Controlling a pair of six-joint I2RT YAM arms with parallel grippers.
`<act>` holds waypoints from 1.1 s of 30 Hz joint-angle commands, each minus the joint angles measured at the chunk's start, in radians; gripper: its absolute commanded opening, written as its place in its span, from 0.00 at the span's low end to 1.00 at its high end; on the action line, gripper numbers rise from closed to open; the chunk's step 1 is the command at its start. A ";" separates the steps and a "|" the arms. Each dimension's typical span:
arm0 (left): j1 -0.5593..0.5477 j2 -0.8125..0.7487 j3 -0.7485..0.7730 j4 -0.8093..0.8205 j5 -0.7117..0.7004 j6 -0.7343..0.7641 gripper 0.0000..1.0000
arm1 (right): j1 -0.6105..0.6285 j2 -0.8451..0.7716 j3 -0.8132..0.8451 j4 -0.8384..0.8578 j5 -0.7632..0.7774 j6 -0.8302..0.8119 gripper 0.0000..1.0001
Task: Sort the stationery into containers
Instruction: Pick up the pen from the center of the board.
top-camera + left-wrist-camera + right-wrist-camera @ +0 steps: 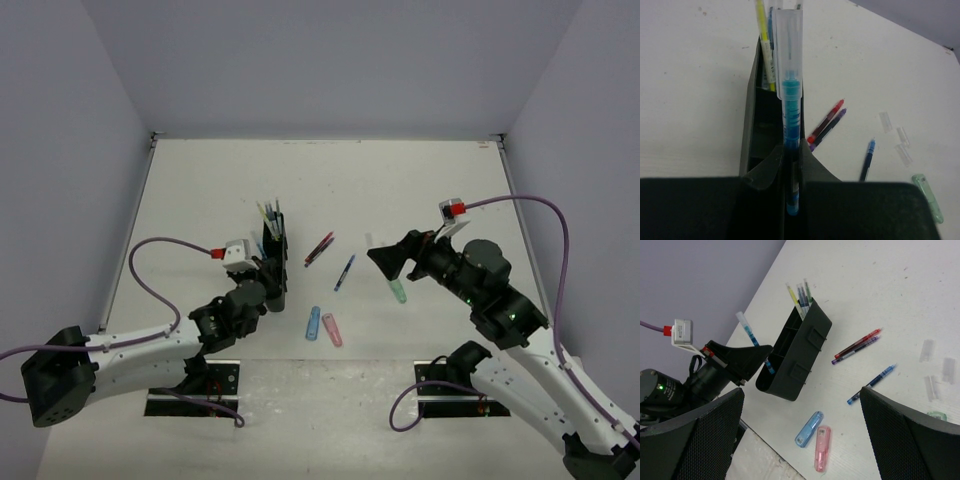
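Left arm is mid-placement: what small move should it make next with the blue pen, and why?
Probably lower the left hand a little: the blue pen is clamped, tilted, over the near end of the black organiser, not yet dropped in.

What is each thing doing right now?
Left tool, shut on light blue pen.
Right tool, open, empty.
Organiser, upright, holding pens.
Red pen, lying flat.
Purple pen, lying flat.
Dark blue pen, lying flat.
Blue piece, lying flat.
Pink piece, lying flat.
Green piece, lying flat.
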 commanded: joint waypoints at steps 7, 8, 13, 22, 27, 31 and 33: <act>-0.010 0.007 -0.020 -0.070 -0.072 -0.089 0.10 | -0.002 0.014 0.008 0.022 -0.018 -0.014 0.99; -0.010 0.004 -0.020 -0.074 -0.068 -0.089 0.15 | -0.002 0.017 0.008 0.024 -0.018 -0.014 0.99; -0.010 -0.018 -0.017 -0.075 -0.047 -0.061 0.38 | -0.002 0.037 0.016 0.030 -0.035 -0.011 0.99; -0.013 -0.128 -0.011 -0.087 0.020 -0.011 0.49 | -0.002 0.101 0.030 0.035 -0.023 -0.016 0.99; -0.015 -0.205 0.037 -0.131 0.107 0.034 0.64 | -0.005 0.232 0.046 0.002 0.048 -0.034 0.99; -0.018 -0.254 0.132 -0.285 0.158 0.019 0.76 | -0.037 0.420 0.108 -0.073 0.085 -0.093 0.99; -0.018 -0.243 0.220 -0.449 0.160 -0.012 0.84 | -0.074 0.528 0.174 -0.130 0.102 -0.141 0.97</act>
